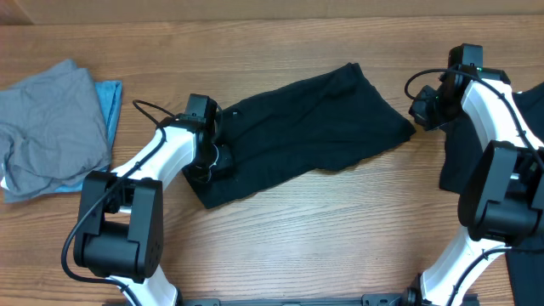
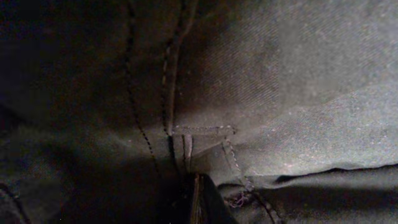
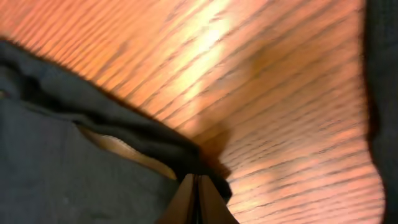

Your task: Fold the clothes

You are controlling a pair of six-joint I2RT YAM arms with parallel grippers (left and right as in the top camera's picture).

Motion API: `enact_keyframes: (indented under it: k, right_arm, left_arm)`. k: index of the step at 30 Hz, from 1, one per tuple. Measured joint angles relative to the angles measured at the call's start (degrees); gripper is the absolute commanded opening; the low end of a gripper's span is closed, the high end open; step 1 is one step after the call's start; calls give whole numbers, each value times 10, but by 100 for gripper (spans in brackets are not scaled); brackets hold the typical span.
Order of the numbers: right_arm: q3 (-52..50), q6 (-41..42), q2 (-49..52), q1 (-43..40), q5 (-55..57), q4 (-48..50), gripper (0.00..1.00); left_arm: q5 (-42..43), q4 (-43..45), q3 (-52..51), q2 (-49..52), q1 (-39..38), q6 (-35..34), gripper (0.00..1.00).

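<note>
Black pants (image 1: 306, 127) span between the fingers: left gripper (image 2: 198, 200) and right gripper (image 3: 198, 200) each pinched shut on an end.

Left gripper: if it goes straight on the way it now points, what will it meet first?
The black garment. Its stitched fabric fills the wrist view just ahead of the shut left gripper; how near it lies is hard to judge.

two black garments (image 1: 306, 127), one grey garment (image 1: 51, 127), one light-blue piece (image 1: 110, 102), two robot arms (image 1: 161, 157).
</note>
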Motion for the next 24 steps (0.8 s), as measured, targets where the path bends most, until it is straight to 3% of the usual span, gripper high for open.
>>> enact_keyframes:
  k: [4,12,24]
  right_arm:
    - [13,-33,-25,3,-57,2,4]
    - [37,-61,-99,61,-153,44,4]
    - [2,-86,-76,220,-159,126,4]
  left_arm:
    - [-15,-41,27,-40,0,1,4]
    - [-28,-26,95,-203,-10,1,4]
    - [-28,39,77,-23,-74,-10,4]
